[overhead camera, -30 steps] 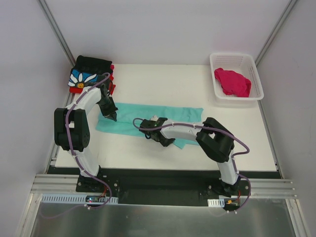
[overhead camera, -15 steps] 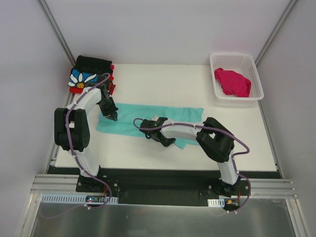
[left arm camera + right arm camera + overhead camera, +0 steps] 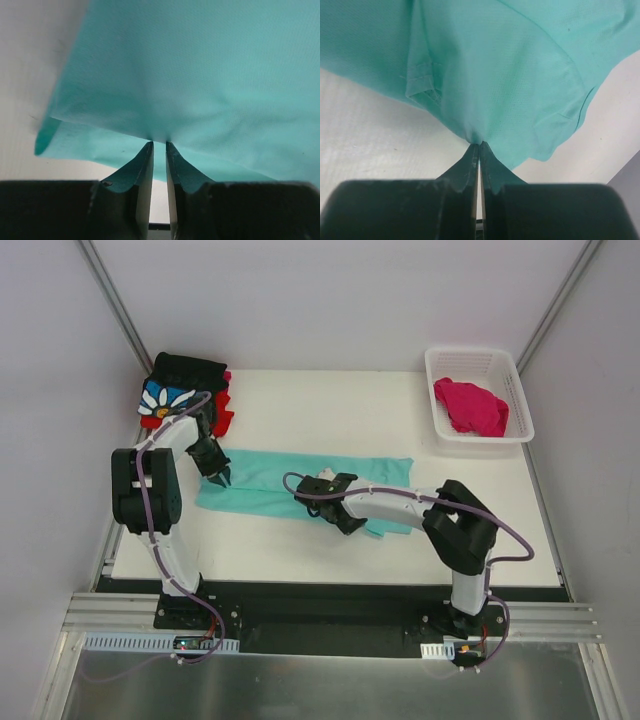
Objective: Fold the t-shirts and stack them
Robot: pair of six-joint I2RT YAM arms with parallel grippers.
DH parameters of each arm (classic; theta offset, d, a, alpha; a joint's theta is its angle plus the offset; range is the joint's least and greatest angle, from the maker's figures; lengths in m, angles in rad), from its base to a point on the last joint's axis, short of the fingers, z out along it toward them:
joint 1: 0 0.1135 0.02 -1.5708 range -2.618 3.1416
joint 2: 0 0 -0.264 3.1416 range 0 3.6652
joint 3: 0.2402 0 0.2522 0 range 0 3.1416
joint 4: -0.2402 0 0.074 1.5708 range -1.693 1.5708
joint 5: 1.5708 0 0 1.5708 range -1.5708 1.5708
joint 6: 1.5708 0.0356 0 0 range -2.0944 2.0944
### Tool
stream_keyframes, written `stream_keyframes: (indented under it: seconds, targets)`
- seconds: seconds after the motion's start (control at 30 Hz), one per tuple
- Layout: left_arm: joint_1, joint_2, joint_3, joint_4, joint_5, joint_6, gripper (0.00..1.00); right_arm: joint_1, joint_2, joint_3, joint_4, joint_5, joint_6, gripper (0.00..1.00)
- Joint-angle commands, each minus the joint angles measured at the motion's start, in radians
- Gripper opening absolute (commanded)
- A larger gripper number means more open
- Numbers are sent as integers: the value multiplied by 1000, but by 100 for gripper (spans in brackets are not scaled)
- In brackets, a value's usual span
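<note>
1. The mint-teal t-shirt [image 3: 300,480] is being stretched lengthwise across the middle of the table [image 3: 330,410].
2. Its left end is lying under the left gripper [image 3: 159,145], with the fingers slightly open over the cloth.
3. Its near edge is being clamped by the right gripper [image 3: 479,145], with the fingers pressed tight on the bunched fabric.
4. The black daisy t-shirt [image 3: 178,380] is being supported by the red t-shirt [image 3: 224,420] at the far left corner.
5. The magenta-pink t-shirt [image 3: 470,405] is being held in the white basket [image 3: 478,354] at the far right.
</note>
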Motion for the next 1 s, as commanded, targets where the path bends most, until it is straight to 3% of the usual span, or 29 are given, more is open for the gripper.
stream_keyframes:
  seconds: [0.0, 0.4, 0.97]
  targets:
    - [44, 4, 51, -10, -34, 2, 15, -25, -95, -59, -30, 22, 10, 3]
    - [111, -16, 64, -47, -85, 33, 15, -42, -133, -99, -23, 17, -1, 2]
    - [121, -16, 70, -105, -162, 55, 26, -43, -132, -99, -16, 5, -1, 2]
